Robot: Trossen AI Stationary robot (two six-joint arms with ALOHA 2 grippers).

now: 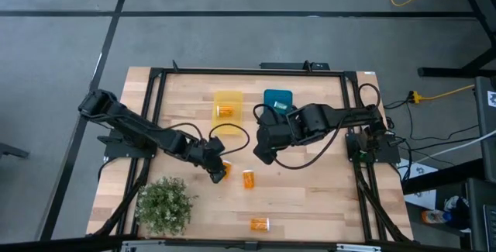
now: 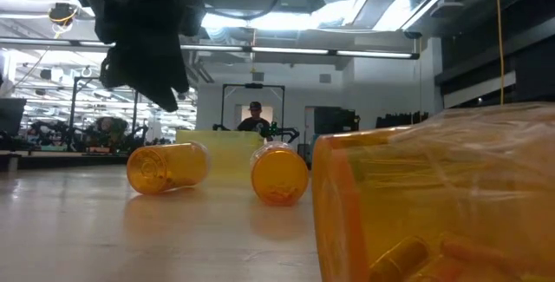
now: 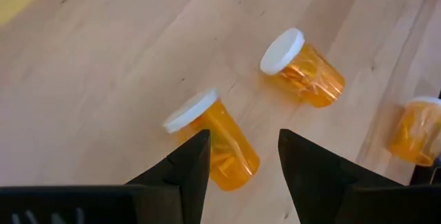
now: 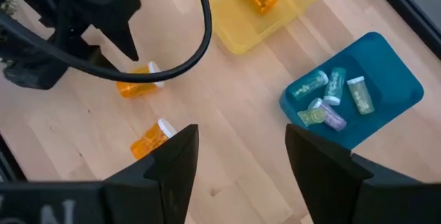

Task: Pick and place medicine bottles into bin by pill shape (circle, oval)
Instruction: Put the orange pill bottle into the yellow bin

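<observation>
Three orange medicine bottles with white caps lie on their sides on the wooden table: one [image 1: 225,167] under my left gripper, one [image 1: 249,178] beside it, one [image 1: 259,223] near the front edge. My left gripper [image 1: 218,174] is open and hangs above the first bottle [image 3: 215,145]; the low view shows it [image 2: 143,56] clear of that bottle [image 2: 167,167]. My right gripper [image 1: 263,154] is open and empty over the table's middle, with open fingers in its wrist view [image 4: 241,129]. A fourth orange bottle [image 1: 225,111] lies in the yellow bin [image 1: 229,97]. Several clear bottles [image 4: 329,98] lie in the blue bin [image 1: 277,97].
A small green plant [image 1: 164,204] stands at the front left, close to my left arm. The two bins stand side by side at the table's far middle. A black frame [image 1: 155,89] runs along the table's sides. A person [image 2: 254,117] stands in the room far behind the table.
</observation>
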